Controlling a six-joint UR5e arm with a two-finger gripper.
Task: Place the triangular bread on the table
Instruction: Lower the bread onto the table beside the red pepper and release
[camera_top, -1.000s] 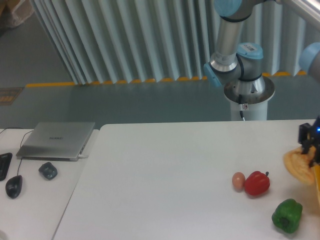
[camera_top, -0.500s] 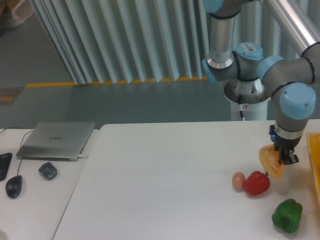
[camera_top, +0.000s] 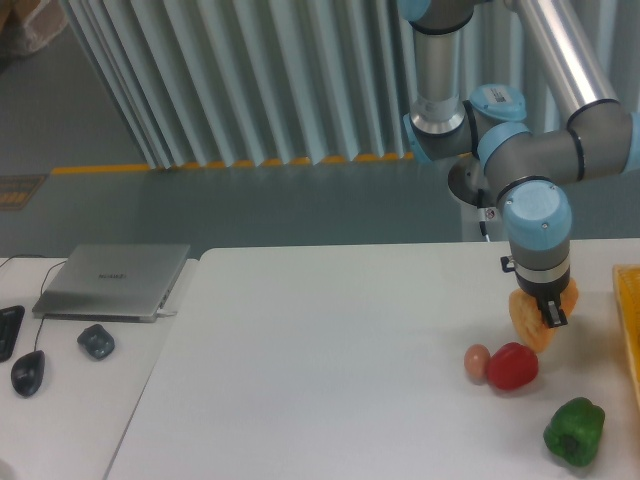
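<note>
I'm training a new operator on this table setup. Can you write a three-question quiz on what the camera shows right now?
1. True or false: the gripper is shut on the yellow-orange triangular bread.
2. Which item lies nearest the small tan egg? A) glossy red pepper B) green pepper C) closed silver laptop
3. Fill in: the laptop sits on the narrower desk to the ____ of the large white table in the picture.

Key: 1 true; 2 A; 3 left.
</note>
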